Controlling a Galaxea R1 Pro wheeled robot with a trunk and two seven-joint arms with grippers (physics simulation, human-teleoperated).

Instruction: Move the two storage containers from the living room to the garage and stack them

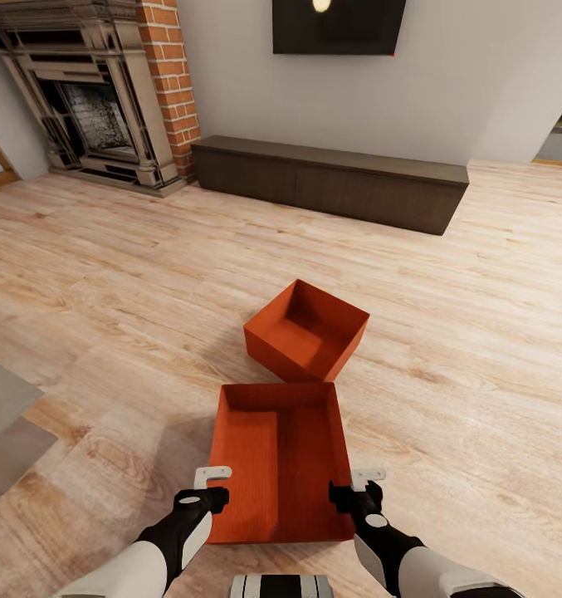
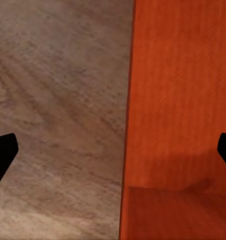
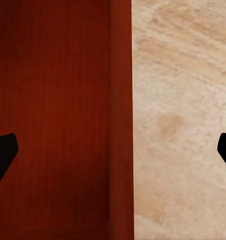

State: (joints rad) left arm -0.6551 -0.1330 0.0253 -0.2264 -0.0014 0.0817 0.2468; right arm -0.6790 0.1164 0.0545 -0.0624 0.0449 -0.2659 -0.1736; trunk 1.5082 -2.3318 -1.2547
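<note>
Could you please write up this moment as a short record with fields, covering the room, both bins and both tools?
room: living room, pale wood-plank floor
near bin: on floor between the arms, open top, empty
far bin: on floor just beyond it, turned at an angle, empty
left tool: open, straddling near bin's left wall
right tool: open, straddling its right wall
background: fireplace, dark cabinet, TV

Bright, even room light; soft shadows inside the bins; wrist views slightly blurred.
</note>
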